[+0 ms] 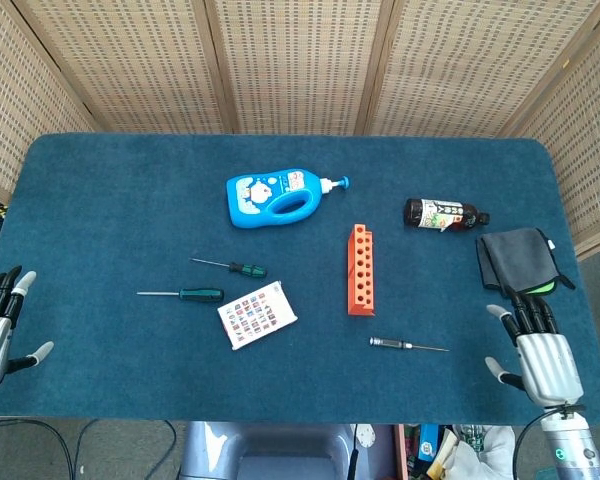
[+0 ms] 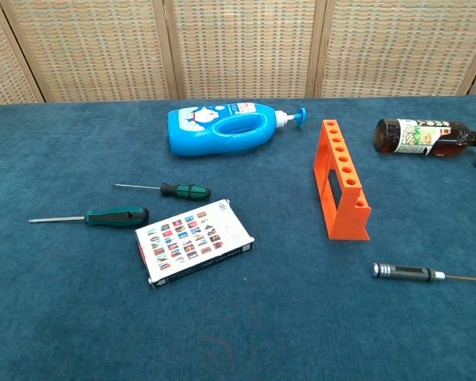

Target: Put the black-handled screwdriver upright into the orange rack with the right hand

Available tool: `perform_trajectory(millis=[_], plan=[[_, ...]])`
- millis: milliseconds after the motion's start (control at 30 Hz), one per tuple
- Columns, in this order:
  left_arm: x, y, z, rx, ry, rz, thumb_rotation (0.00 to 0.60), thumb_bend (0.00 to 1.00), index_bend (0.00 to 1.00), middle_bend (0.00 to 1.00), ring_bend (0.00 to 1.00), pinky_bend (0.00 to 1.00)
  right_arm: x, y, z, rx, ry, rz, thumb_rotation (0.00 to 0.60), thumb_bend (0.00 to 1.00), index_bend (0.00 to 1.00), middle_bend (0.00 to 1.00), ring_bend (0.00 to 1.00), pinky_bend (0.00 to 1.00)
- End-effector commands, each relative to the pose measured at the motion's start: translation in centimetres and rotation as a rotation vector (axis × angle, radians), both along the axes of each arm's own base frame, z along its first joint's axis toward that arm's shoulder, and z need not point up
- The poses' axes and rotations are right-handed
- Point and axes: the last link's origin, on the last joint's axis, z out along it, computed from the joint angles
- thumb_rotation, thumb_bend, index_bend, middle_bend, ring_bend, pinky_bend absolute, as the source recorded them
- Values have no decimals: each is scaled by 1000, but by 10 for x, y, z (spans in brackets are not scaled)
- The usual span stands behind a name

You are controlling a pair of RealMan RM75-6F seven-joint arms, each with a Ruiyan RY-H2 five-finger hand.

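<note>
The black-handled screwdriver (image 1: 405, 344) (image 2: 428, 275) lies flat on the blue table, its thin shaft pointing right. Just beyond it stands the orange rack (image 1: 360, 269) (image 2: 343, 179), a row of several holes along its top. My right hand (image 1: 535, 350) hovers at the table's near right edge, open and empty, well to the right of the screwdriver's tip. My left hand (image 1: 0, 325) is open at the near left edge, holding nothing. Neither hand shows in the chest view.
Two green-handled screwdrivers (image 1: 185, 294) (image 1: 232, 267) and a card pack (image 1: 257, 314) lie left of centre. A blue pump bottle (image 1: 277, 196) lies behind the rack; a dark bottle (image 1: 442, 214) and a black cloth (image 1: 516, 260) sit at the right.
</note>
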Motion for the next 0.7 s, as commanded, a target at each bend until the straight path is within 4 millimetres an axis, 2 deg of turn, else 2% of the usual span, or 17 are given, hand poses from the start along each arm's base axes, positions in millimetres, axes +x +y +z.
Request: perform_trajectory(millis=[33, 267, 400, 700], plan=[[0, 0, 0, 0, -1, -2, 600, 0, 0, 0, 0, 0, 15, -8, -13, 21, -44, 26, 600, 196, 266, 0, 0, 0], [0, 0, 1, 2, -5, -2, 600, 0, 0, 0, 0, 0, 51, -27, -41, 79, -105, 70, 600, 198, 298, 0, 0, 0], [0, 0, 2, 1, -8, -3, 600, 0, 0, 0, 0, 0, 63, -35, -58, 126, -131, 54, 600, 201, 314, 0, 0, 0], [0, 1, -1, -11, -9, -2, 600, 0, 0, 0, 0, 0, 69, -39, -97, 218, -157, -13, 600, 202, 358, 0, 0, 0]])
